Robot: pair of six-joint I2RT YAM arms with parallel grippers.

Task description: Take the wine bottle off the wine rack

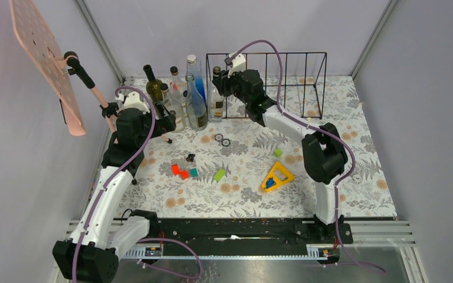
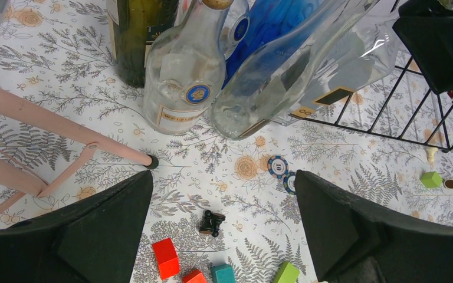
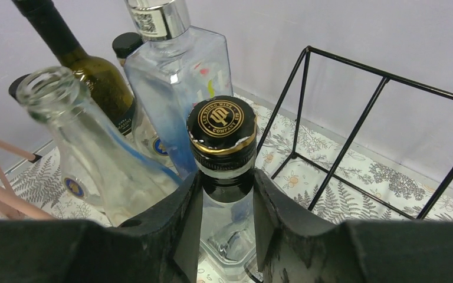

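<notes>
The wine bottle point(image 1: 216, 101) is clear glass with a black and gold cap point(image 3: 223, 121). It stands upright at the left end of the black wire wine rack point(image 1: 283, 53). My right gripper point(image 3: 227, 194) is shut on its neck just under the cap, a finger pressed to each side. In the right wrist view the rack's bars point(image 3: 354, 127) run off to the right of the bottle. My left gripper point(image 2: 223, 177) hangs open over the table in front of the bottle cluster, with nothing between its fingers. From above, the left gripper point(image 1: 165, 121) is left of the rack.
Several other bottles crowd left of the rack, among them a dark green one point(image 1: 152, 85) and a blue one point(image 1: 196, 94). A pink pegboard stand point(image 1: 47, 59) leans at far left. Poker chips point(image 1: 222, 140), coloured blocks point(image 1: 179, 171) and a yellow triangle point(image 1: 277, 177) lie mid-table.
</notes>
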